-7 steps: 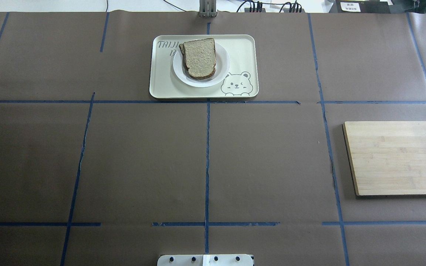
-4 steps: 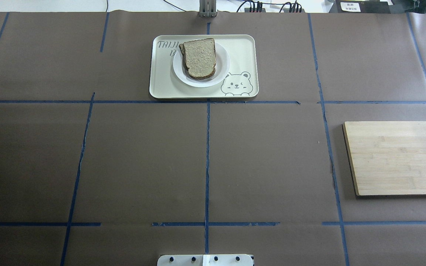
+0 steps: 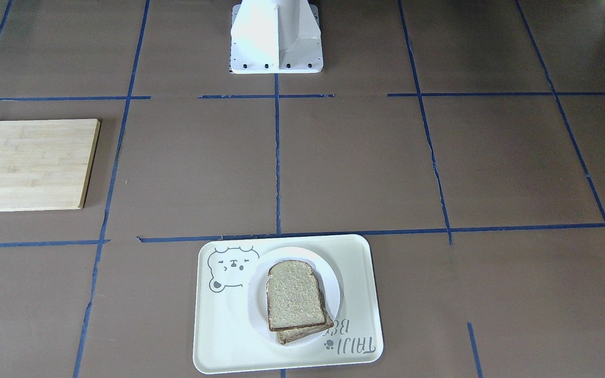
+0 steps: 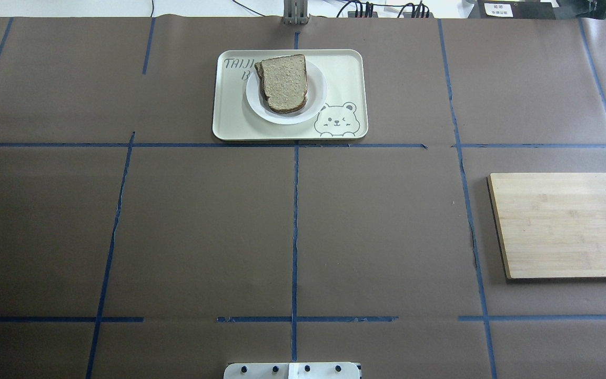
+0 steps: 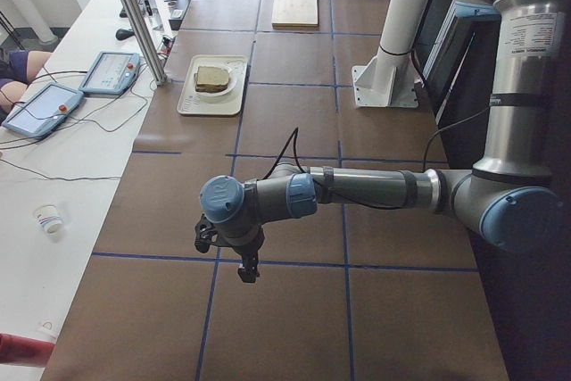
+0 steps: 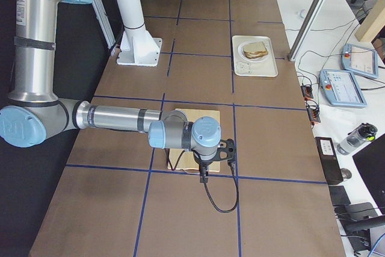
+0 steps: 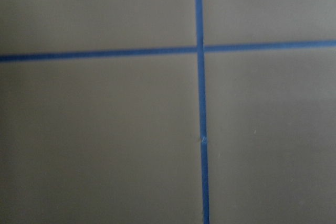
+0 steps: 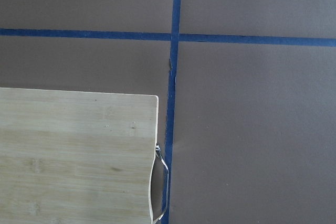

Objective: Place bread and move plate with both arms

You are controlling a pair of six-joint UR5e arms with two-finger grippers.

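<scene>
The bread (image 4: 283,83) is a speckled tan slice with a dark crust. It lies on the small white plate (image 4: 317,100), on top of a second slice whose edge peeks out (image 3: 302,333). The plate (image 3: 335,294) sits on the cream bear tray (image 4: 345,68) at the far middle of the table. The left gripper (image 5: 225,256) hangs over bare table far out to the left. The right gripper (image 6: 203,164) hangs at the cutting board's edge. Both show only in the side views, and both are open. Neither is near the bread (image 3: 294,295).
A bamboo cutting board (image 4: 566,223) lies on the robot's right, and its corner shows in the right wrist view (image 8: 73,156). The white robot base (image 3: 276,37) stands at the near middle. Blue tape lines grid the brown table. Tablets and cables lie beyond the far edge.
</scene>
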